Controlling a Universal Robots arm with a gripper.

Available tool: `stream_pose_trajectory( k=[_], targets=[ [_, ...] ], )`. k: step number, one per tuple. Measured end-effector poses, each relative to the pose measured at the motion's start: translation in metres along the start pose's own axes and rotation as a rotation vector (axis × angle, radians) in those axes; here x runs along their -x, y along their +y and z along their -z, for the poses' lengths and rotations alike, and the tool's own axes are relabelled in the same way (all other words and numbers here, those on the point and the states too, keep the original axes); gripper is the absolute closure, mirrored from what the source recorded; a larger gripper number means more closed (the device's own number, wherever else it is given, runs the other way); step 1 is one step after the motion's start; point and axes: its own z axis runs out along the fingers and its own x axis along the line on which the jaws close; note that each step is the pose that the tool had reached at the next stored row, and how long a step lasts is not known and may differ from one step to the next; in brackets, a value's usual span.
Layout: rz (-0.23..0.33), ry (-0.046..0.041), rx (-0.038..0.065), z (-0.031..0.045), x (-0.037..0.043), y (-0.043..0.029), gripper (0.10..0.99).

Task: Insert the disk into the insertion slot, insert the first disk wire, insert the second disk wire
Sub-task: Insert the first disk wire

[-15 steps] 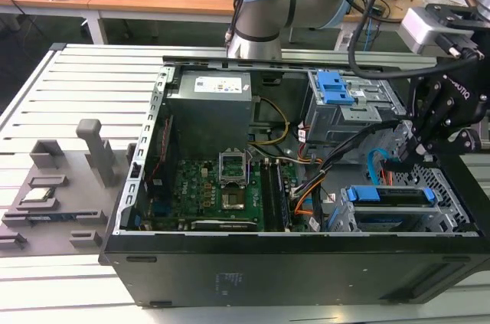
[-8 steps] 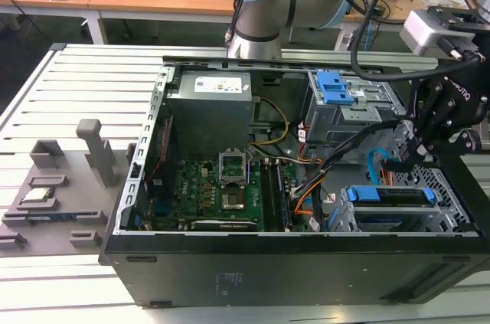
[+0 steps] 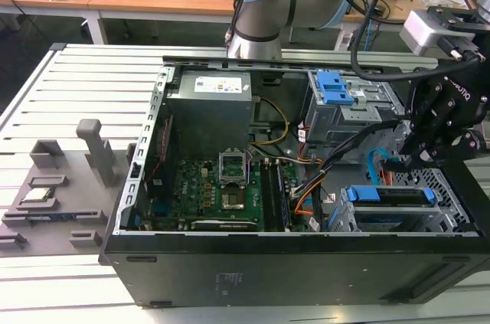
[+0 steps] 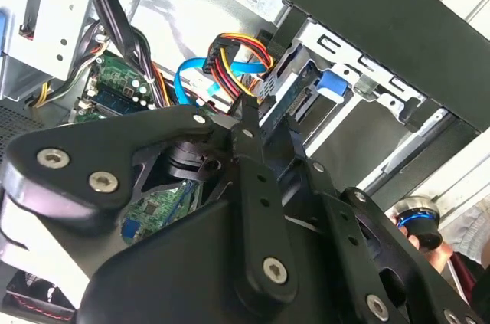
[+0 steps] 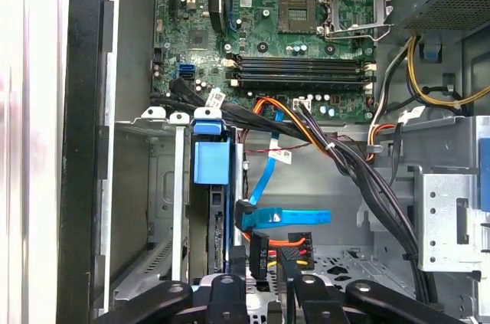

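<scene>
Slatted table [image 3: 76, 79]; black cable bundle [image 3: 344, 152] crosses case [image 3: 306, 270] near tool [image 3: 417, 157], disk [image 3: 389, 195].

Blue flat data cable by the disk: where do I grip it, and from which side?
Likely the stiff plug at the end of the blue cable, not the flat ribbon, which would bend. Come through the open side of the case, where the tool is, pinching the plug's broad flat faces.

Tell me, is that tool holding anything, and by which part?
The tool seems to pinch a black plug on the coloured wires, by the plug's body, though contact is partly hidden.
</scene>
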Motion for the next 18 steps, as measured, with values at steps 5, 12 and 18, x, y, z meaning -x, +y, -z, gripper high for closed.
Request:
stream_pose_trajectory(
  k=[5,12,18],
  targets=[
    [0.0,0.0021,0.0,-0.0136,0.0,0.0002,0.784],
    [0.0,0.0052,0.0,-0.0137,0.0,0.0002,0.918],
    [0.0,0.0072,0.0,-0.0138,-0.0053,0.0,0.918]
  ],
)
